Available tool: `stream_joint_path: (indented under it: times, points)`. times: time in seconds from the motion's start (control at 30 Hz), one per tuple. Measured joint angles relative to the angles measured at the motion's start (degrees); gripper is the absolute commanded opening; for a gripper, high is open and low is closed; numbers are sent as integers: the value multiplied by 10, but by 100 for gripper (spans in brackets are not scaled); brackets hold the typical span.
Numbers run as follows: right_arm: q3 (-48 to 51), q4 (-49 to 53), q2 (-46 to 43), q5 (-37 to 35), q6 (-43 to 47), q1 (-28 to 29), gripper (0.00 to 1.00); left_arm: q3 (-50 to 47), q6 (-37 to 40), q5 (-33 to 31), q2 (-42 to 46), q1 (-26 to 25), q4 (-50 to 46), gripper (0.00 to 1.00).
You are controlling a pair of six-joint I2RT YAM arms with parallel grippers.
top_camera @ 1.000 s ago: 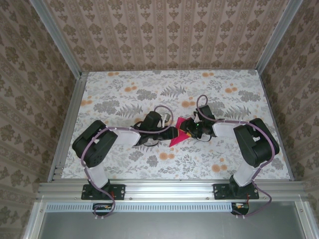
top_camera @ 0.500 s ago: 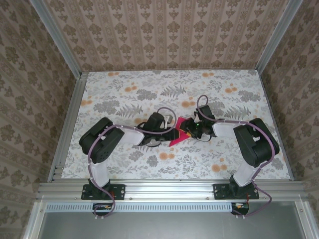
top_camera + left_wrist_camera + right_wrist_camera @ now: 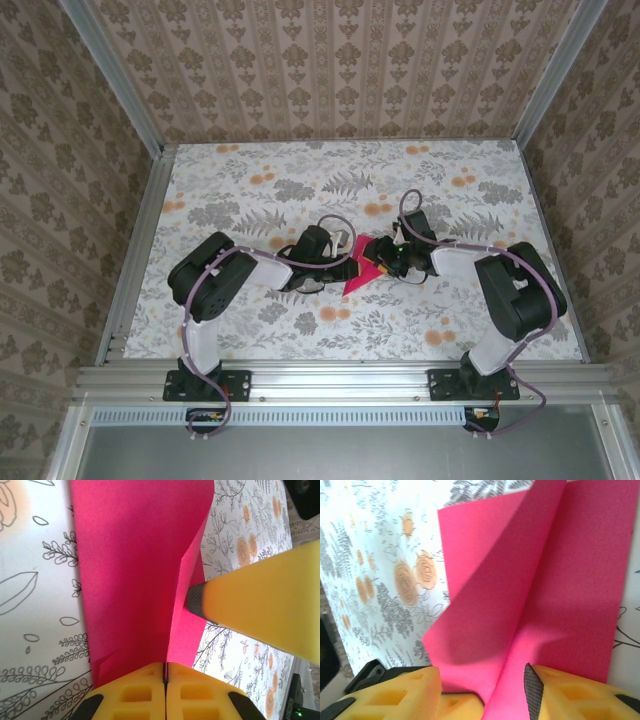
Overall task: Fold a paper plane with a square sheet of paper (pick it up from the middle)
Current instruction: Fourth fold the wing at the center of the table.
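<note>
Sheet: square sheet of paper (image 3: 353, 277), middle of the table (image 3: 220, 180), ridged up.
Left gripper (image 3: 165, 672): at its 9 o'clock, clamped on the ridge, likely pinching a crease.
Right gripper (image 3: 482, 676): at 3 o'clock, with jaws apart, straddling it.

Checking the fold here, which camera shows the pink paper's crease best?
Right wrist: the pink paper sits close, raised flap and crease plain. Left wrist shows its folded edge in the shut left tool; top view, a small sliver.
</note>
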State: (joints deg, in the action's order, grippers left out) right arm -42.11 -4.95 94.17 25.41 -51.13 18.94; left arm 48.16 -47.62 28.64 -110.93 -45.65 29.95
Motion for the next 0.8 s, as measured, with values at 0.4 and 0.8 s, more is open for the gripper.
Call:
stream_joint_path:
  times: [0.4, 0.8]
  points:
    - [3, 19, -17, 19, 60, -7, 51, 0, -48, 35, -7, 10, 33, 1]
    - [-29, 37, 20, 31, 89, -7, 50, 0, -73, 42, -9, 12, 33, 0]
